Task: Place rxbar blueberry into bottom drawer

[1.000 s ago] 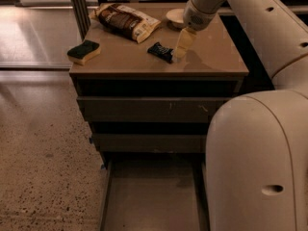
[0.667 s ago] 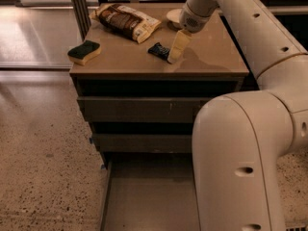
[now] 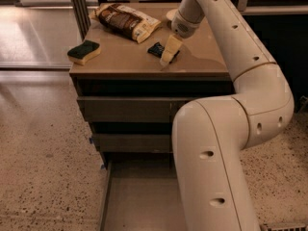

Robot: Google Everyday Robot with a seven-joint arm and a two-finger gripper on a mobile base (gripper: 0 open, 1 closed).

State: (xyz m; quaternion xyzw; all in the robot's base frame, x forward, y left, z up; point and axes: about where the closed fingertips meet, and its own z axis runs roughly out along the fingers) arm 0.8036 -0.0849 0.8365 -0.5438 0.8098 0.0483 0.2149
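The rxbar blueberry (image 3: pixel 157 49), a small dark navy wrapper, lies flat on the cabinet top right of centre. My gripper (image 3: pixel 167 59) points down over the bar's right end, its cream fingers (image 3: pixel 170 50) covering part of the wrapper; the tips reach the tabletop just in front of it. Whether the bar is held cannot be made out. The bottom drawer (image 3: pixel 137 201) stands pulled out at floor level below the cabinet, its flat floor bare, with my arm hiding its right side.
A large brown-and-cream snack bag (image 3: pixel 127 20) lies at the back of the cabinet top (image 3: pixel 120 64). A green-and-yellow sponge (image 3: pixel 83 51) sits at the left edge. A pale dish (image 3: pixel 170 15) peeks behind the wrist. Two upper drawers (image 3: pixel 125 109) are shut. My arm's elbow (image 3: pixel 226 148) covers much of the right foreground.
My arm has swung left, so its elbow covers less of the right foreground. The gripper has moved left and down over the bar, which has not visibly moved.
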